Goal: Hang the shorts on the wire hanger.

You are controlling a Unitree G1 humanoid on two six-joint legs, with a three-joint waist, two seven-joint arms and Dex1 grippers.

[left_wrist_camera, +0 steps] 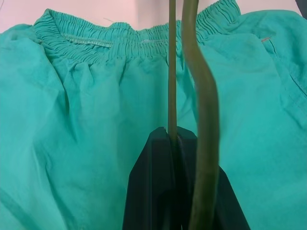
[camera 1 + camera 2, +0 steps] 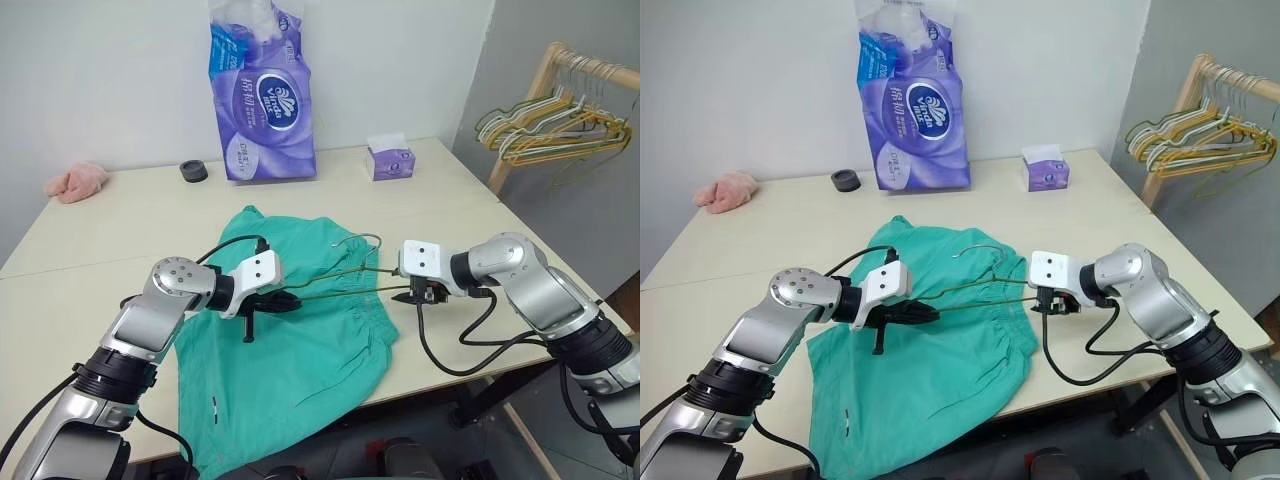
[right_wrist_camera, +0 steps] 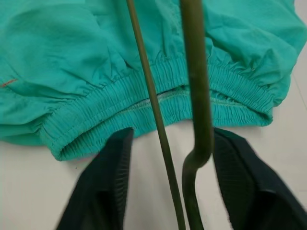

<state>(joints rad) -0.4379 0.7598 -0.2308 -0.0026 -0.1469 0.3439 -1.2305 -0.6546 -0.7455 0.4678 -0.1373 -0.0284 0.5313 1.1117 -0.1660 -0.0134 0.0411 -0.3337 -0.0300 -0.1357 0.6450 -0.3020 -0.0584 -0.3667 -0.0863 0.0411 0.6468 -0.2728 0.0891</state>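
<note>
The teal-green shorts (image 2: 300, 370) lie flat in the middle of the table, with their gathered waistband (image 3: 158, 96) facing my right arm and one leg hanging over the front edge. The thin olive-brown wire hanger (image 2: 340, 282) is lifted just above them, its hook (image 2: 366, 238) pointing to the far side. My left gripper (image 2: 285, 300) is shut on the hanger's left end, and the wire is pinched between its black fingers (image 1: 158, 163). My right gripper (image 2: 412, 296) is at the hanger's right end. Its fingers (image 3: 103, 187) stand apart with both wires running between them, just off the waistband.
At the back of the table (image 2: 470, 190) stand a purple tissue pack (image 2: 262, 95) and a small purple tissue box (image 2: 389, 158). A black ring (image 2: 194, 171) and a pink cloth (image 2: 76, 181) lie at the back left. A wooden rack with bunched hangers (image 2: 560, 125) stands to the right.
</note>
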